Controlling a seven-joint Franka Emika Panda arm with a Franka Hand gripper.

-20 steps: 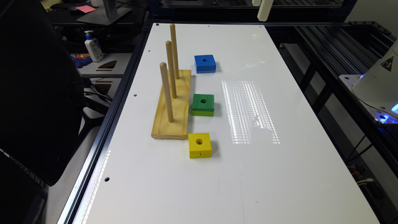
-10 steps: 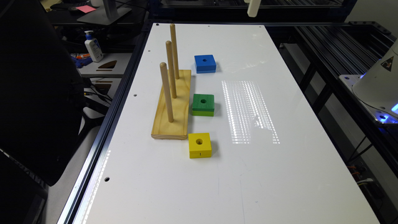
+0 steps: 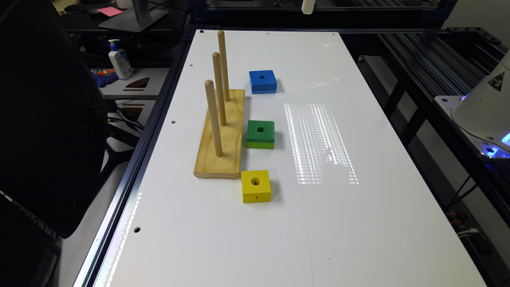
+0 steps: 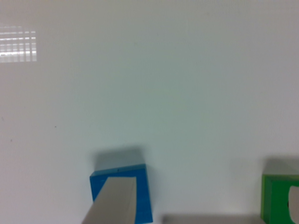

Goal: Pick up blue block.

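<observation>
On my feed the white counter [image 3: 358, 223] takes up most of the exterior view, with a patch of gridded glare on its surface. Next in size is the wooden peg base [image 3: 223, 137], a pale plank carrying three upright dowels in a row. Along the base's side toward the exterior view's right I see three square blocks, each with a round hole in the top: the blue block [image 3: 262, 81] at the far end, flat on the counter just beside the farthest dowel's end of the base, the green block [image 3: 260, 134] in the middle, and the yellow block [image 3: 255, 186] nearest the camera, just off the base's near corner. None of the three touches another. The claw [image 3: 307, 6] shows as a small white piece at the top edge of the exterior view, high over the counter's far end and well apart from the blue block, which lies nearer the camera and somewhat toward the exterior view's left of it. In the wrist view a grey, blurred finger [image 4: 113, 201] overlaps the blue block [image 4: 144, 196], hiding its hole, and the green block [image 4: 276, 198] is cut off by the frame. I cannot tell whether the claw is spread or closed.
</observation>
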